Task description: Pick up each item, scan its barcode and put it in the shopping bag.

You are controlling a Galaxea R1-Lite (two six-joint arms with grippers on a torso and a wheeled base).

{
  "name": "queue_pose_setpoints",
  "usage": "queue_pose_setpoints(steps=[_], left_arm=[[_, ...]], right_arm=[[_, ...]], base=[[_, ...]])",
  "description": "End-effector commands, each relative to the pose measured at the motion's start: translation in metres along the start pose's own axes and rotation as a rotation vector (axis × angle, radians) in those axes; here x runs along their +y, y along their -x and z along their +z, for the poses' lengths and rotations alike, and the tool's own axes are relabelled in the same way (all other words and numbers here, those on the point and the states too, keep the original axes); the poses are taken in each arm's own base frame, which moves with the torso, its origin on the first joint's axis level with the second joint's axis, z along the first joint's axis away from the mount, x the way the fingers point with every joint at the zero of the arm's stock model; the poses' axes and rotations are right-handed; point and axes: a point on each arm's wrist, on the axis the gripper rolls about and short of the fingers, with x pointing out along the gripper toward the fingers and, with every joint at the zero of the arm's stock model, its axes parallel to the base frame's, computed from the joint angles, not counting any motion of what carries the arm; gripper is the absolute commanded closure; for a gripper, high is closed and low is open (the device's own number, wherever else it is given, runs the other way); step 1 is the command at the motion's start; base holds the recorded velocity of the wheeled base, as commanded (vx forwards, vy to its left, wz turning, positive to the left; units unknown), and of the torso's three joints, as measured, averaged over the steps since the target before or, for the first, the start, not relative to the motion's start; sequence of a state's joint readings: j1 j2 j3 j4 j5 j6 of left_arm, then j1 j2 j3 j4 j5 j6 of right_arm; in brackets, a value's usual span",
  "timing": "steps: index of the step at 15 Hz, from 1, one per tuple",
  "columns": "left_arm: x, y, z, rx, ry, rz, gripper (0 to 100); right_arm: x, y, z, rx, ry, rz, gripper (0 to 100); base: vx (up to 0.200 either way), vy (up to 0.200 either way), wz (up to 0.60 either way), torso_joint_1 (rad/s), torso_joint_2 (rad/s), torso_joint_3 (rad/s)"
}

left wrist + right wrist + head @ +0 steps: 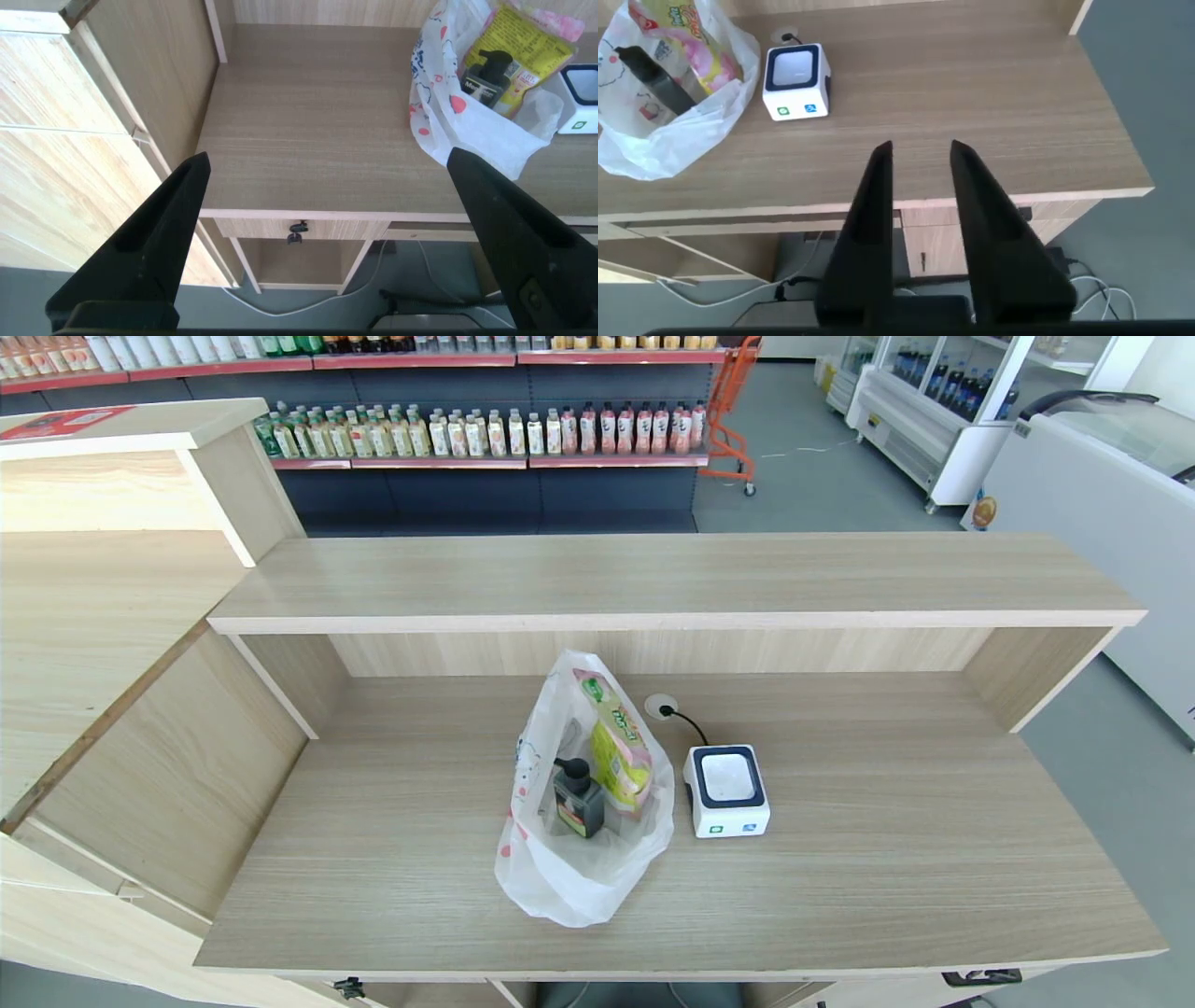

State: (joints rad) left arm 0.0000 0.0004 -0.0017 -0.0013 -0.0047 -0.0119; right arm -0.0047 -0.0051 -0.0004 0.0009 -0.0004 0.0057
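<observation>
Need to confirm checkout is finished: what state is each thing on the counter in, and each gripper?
shopping bag: mouth open, two items inside.
pump bottle: upright in bag.
snack packet: standing in bag.
scanner: cable attached, top bare.
left gripper: wide open, empty.
right gripper: narrowly open, empty.

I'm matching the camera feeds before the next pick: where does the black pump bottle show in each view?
Head view: the pump bottle stands in the bag mid-counter, against the yellow snack packet.
Left wrist view: pump bottle in the bag's open mouth, before the packet.
Right wrist view: pump bottle inside the bag, beside the packet.
Shared landmark: the white scanner next to the bag.
</observation>
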Motion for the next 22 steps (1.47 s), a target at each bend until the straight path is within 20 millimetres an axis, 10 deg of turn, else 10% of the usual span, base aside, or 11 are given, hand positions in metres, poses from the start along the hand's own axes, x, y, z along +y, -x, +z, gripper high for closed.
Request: queue_pose_setpoints(steps=[1, 22], left_arm=[[0.0, 0.0, 0.0, -0.001, 0.0, 0.0, 0], [0.0, 0.0, 0.0, -0.001, -0.006, -0.001, 0]], right_arm=[[0.0, -0.0004, -0.0002, 0.008, 0.0, 0.0, 100], [0.0, -0.0004, -0.0002, 0.008, 0.001, 0.0, 100]], base=[[0.0, 0.0, 0.0, 0.0, 0.0, 0.0], [0.076, 0.0, 0.0, 0.001, 0.0, 0.0]])
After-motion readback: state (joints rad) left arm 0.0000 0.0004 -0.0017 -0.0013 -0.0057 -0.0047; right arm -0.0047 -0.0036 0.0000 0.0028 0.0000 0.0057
